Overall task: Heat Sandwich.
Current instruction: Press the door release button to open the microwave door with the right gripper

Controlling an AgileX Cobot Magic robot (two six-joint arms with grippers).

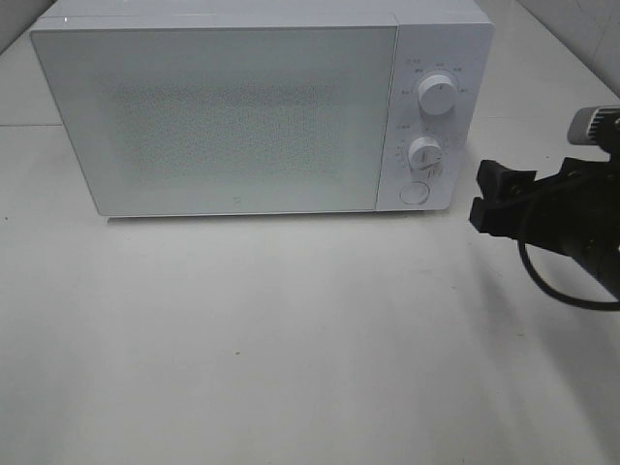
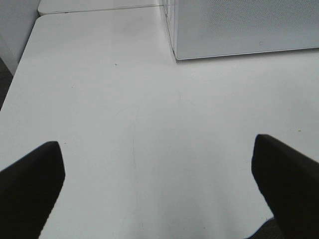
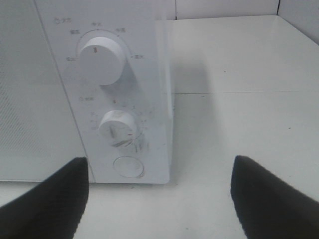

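Facing blurred dial lettering, right claw

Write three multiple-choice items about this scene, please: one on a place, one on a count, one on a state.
1. Where do the knobs sit, relative to the door of the microwave?
A) to its left
B) to its right
C) above it

2. How many knobs are there?
A) one
B) two
C) four

3. What is the state of the door?
A) shut
B) wide open
C) taken off

Answers:
1 B: in the high view the panel that carries them lies to the right of the door.
2 B: one knob stands above the other, with a flat round button below them.
3 A: the door lies flush with the front, and nothing of the inside shows.
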